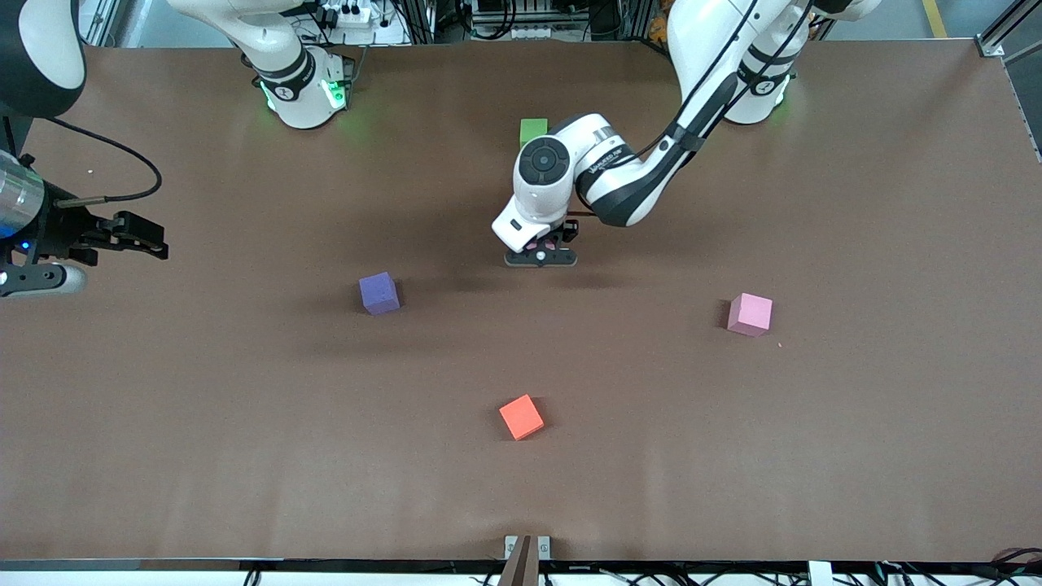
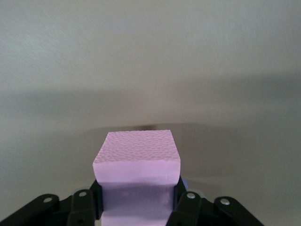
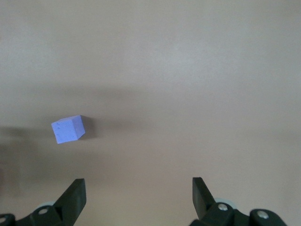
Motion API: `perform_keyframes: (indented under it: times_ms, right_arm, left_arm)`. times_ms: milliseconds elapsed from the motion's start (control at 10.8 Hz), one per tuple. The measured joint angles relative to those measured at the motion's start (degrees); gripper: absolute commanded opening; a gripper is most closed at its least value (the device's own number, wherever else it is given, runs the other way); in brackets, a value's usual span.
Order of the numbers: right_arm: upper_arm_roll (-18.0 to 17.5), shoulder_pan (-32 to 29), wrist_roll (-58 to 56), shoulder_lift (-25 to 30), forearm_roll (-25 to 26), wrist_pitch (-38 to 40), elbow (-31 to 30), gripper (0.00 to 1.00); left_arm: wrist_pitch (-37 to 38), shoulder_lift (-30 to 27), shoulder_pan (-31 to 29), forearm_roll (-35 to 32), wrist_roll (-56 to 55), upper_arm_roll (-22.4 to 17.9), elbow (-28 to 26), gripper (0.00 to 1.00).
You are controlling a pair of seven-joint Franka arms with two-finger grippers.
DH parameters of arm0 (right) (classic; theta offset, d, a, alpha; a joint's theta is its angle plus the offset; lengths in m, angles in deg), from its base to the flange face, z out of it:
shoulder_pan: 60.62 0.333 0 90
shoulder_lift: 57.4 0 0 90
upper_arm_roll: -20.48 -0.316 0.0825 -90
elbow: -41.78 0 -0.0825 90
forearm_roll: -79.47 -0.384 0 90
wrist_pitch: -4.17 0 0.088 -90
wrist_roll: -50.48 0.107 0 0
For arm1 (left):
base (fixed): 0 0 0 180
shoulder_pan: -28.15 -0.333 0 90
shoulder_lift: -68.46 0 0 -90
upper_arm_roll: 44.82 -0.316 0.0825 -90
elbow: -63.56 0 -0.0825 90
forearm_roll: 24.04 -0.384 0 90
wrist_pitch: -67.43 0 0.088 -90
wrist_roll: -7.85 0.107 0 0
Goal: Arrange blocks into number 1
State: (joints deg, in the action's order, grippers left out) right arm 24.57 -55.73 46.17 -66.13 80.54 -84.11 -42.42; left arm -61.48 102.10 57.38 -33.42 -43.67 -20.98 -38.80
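My left gripper (image 1: 541, 254) is low over the middle of the table and shut on a pink block (image 2: 136, 162), which fills the gap between its fingers (image 2: 186, 205). A green block (image 1: 533, 130) sits just by the left arm's wrist, partly covered by it. On the table lie a purple block (image 1: 379, 293), a second pink block (image 1: 750, 314) toward the left arm's end, and an orange-red block (image 1: 521, 417) nearest the front camera. My right gripper (image 1: 159, 242) waits open at the right arm's end; its wrist view shows the purple block (image 3: 68, 129) ahead of its empty fingers (image 3: 75, 197).
The brown tabletop (image 1: 244, 456) stretches wide around the loose blocks. A small bracket (image 1: 527, 547) sits at the table's front edge. Both arm bases stand along the edge farthest from the front camera.
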Motion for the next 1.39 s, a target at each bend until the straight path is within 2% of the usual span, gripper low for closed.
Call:
perform_keyframes:
  times_ms: [834,1390]
  right_arm:
    - [-0.26,-0.03,0.07,0.0,0.31,-0.08,0.0,1.0]
    - [-0.45,-0.03,0.09,-0.02,0.3,-0.04,0.0,1.0]
  left_arm:
    - [-3.44,0.24,-0.65,0.36,1.5,0.65,-0.56,0.0]
    - [-4.84,2.76,0.68,0.38,0.01,0.93,-0.76,0.0]
